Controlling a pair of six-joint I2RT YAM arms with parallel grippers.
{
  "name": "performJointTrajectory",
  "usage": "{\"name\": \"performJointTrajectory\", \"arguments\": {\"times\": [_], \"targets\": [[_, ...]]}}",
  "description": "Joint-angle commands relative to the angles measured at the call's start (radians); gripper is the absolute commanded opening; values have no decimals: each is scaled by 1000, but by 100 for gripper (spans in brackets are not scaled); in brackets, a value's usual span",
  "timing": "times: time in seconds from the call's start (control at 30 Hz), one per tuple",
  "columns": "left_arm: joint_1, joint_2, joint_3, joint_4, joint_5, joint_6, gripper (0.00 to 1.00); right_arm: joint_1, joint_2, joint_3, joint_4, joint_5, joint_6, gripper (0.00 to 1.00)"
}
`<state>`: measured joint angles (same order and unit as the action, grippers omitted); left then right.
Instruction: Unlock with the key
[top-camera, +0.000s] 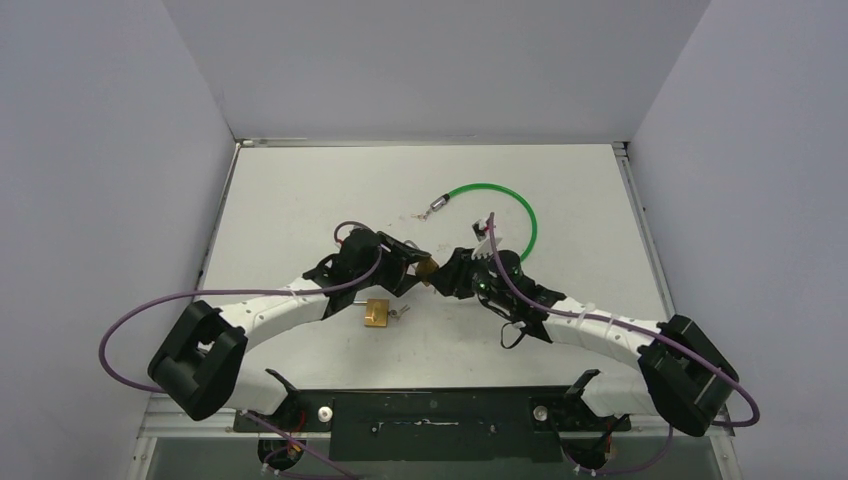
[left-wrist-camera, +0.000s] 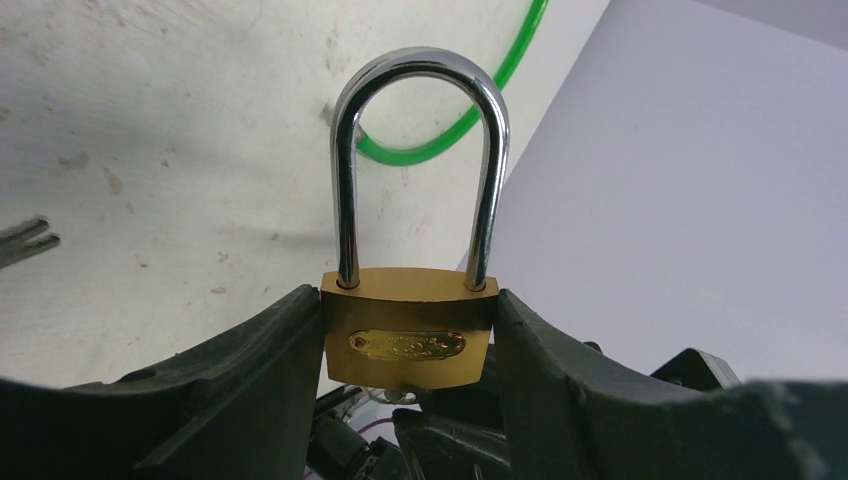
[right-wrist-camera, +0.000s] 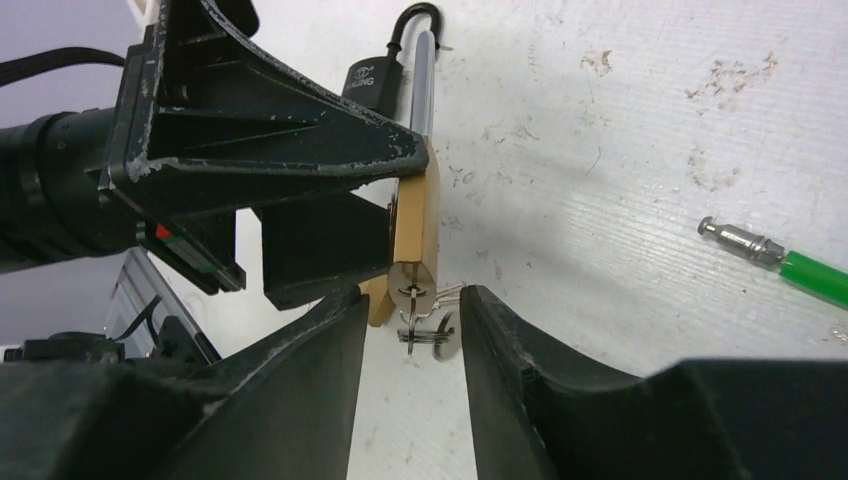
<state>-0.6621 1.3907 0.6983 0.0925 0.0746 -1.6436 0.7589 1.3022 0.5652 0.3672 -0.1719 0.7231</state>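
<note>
A brass padlock (left-wrist-camera: 408, 335) with a closed steel shackle (left-wrist-camera: 420, 70) is clamped upright between my left gripper's fingers (left-wrist-camera: 260, 370). In the top view my left gripper (top-camera: 408, 268) holds this padlock (top-camera: 428, 267) above the table's middle. In the right wrist view the padlock (right-wrist-camera: 415, 225) shows edge-on, with a key (right-wrist-camera: 409, 290) in its bottom keyhole and a key ring (right-wrist-camera: 432, 335) hanging below. My right gripper (right-wrist-camera: 410, 325) is open, its fingers (right-wrist-camera: 300, 380) either side of the key and apart from it. It faces the left one (top-camera: 452, 274).
A second brass padlock (top-camera: 376, 313) with keys lies on the white table (top-camera: 300, 200) near the left forearm. A green cable loop (top-camera: 505, 200) with a metal end (right-wrist-camera: 738, 241) lies at the back right. White walls enclose the table.
</note>
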Motion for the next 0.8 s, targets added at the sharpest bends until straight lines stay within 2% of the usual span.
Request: {"name": "performJointTrajectory", "arguments": {"times": [0.0,0.1,0.2,0.27,0.43,0.77], "targets": [[-8,-74,36,79,35,44,0,-7,-114,-71,104,-19,36,45],[-1,-78,34,63,19,69,0,-7,-149,-118,121,-41,64,51],[1,-82,35,53,13,79,0,-7,-169,-136,114,-36,70,52],[3,-85,36,48,8,85,0,-8,-172,-132,109,-35,68,49],[4,-92,34,39,10,88,0,-11,-145,-94,99,-35,58,32],[6,-93,29,48,19,88,0,-15,-95,-58,116,-49,64,22]]}}
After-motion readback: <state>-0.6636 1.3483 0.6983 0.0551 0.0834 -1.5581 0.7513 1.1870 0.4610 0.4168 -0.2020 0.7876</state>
